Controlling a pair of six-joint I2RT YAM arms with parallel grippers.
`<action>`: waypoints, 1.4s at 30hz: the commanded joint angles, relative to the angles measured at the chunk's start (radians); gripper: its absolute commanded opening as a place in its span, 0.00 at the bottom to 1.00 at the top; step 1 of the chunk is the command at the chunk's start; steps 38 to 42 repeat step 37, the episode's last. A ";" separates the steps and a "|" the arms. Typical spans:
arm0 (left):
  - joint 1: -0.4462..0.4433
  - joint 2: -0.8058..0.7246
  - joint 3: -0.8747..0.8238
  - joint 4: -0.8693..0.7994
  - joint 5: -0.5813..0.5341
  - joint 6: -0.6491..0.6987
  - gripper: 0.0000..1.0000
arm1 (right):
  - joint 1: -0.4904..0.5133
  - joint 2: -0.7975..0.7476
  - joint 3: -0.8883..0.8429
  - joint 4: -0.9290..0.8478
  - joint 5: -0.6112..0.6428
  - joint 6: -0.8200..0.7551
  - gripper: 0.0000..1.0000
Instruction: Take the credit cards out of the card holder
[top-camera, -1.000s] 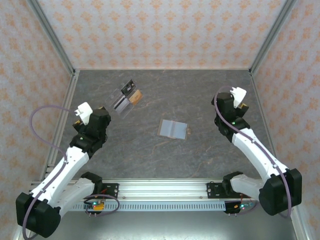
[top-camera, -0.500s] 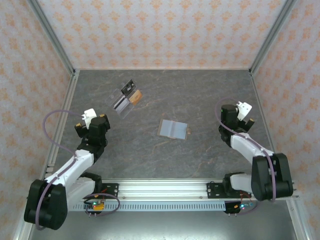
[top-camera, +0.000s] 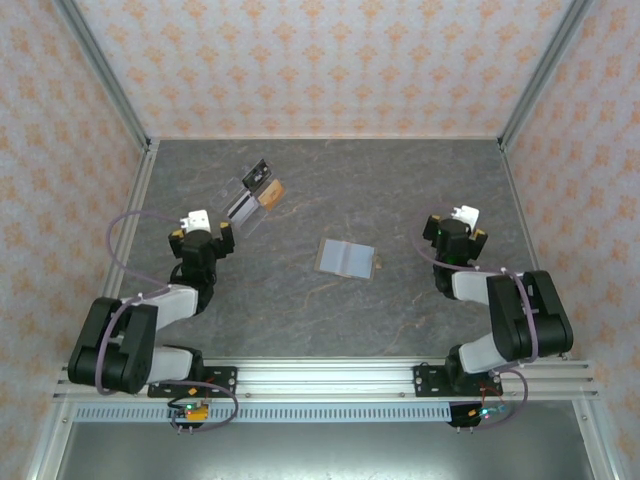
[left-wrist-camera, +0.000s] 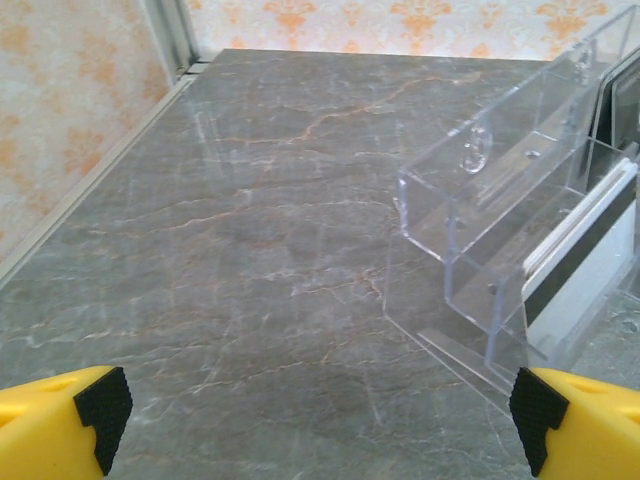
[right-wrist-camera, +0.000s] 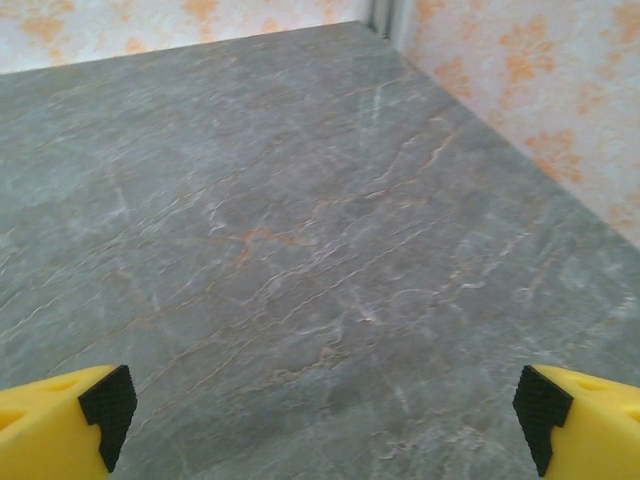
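Observation:
The card holder (top-camera: 346, 258) lies opened flat at the middle of the table, its two blue-grey panels facing up. The credit cards cannot be made out in it from above. My left gripper (top-camera: 202, 232) hovers low to the holder's left, well apart from it, next to the clear tray. In the left wrist view that gripper (left-wrist-camera: 320, 410) is open, with bare tabletop and, at the right, the clear tray beyond its yellow fingers (left-wrist-camera: 60, 425). My right gripper (top-camera: 455, 232) is to the holder's right, also apart from it. Seen from its own wrist, it (right-wrist-camera: 325, 410) stands open over bare stone.
A clear plastic tray (top-camera: 250, 195) with black and tan pieces stands at the back left; up close (left-wrist-camera: 500, 220) it holds a white piece with a black stripe (left-wrist-camera: 580, 250). Metal frame posts and patterned walls (top-camera: 320, 60) enclose the marbled table (top-camera: 400, 180).
Both arms have folded back toward their bases, and both grippers have drawn inward and lower. The card holder and tray have not moved. Both grippers stayed open.

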 joint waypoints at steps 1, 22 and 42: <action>0.005 0.049 0.002 0.139 0.032 0.039 1.00 | -0.023 0.012 -0.022 0.117 -0.089 -0.023 1.00; 0.010 0.166 0.084 0.097 -0.046 0.009 1.00 | -0.037 0.052 -0.005 0.112 -0.080 -0.001 0.99; 0.013 0.167 0.087 0.091 -0.038 0.008 1.00 | -0.037 0.044 -0.022 0.140 -0.111 -0.015 0.99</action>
